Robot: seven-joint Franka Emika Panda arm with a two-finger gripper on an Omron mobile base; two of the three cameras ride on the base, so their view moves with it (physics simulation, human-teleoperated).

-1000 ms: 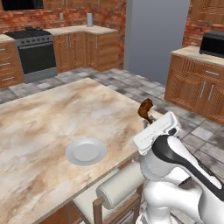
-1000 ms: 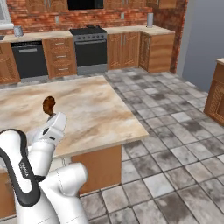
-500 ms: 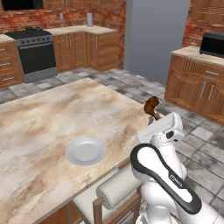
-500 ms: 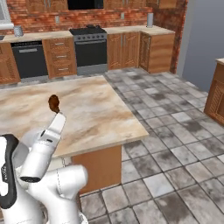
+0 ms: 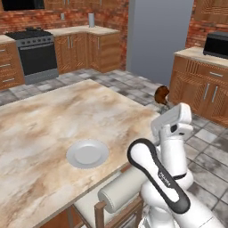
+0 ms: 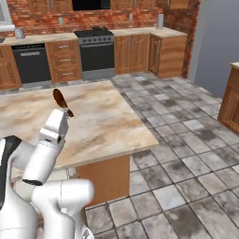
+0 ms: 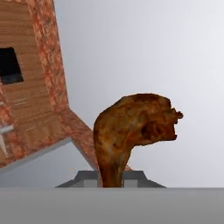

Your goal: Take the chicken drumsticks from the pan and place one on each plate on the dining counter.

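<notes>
The left base view takes in the plate [image 5: 87, 153], a pale round dish lying flat on the dining counter [image 5: 53, 116] near its front edge, with a white-cushioned stool [image 5: 111, 198] tucked below; the right base view looks across the same counter [image 6: 100, 116] from the other side toward the stove [image 6: 95, 51] and dishwasher [image 6: 31, 63] along the brick wall. The hand view gives the close look: a reddish-brown chicken drumstick [image 7: 131, 131] stands with its narrow bone end down between the dark fingertips and its bulbous end up, against a grey surface and brick wall. Compared with a second ago, the arm has straightened and lifted, so the drumstick [image 5: 161, 93] sits higher above the white hand, and in the right base view it [image 6: 59, 98] has risen further over the counter. The gripper [image 7: 110, 180] has its jaws nearly together, pinching the drumstick's thin end; the meat is held in the air, well apart from the plate.
</notes>
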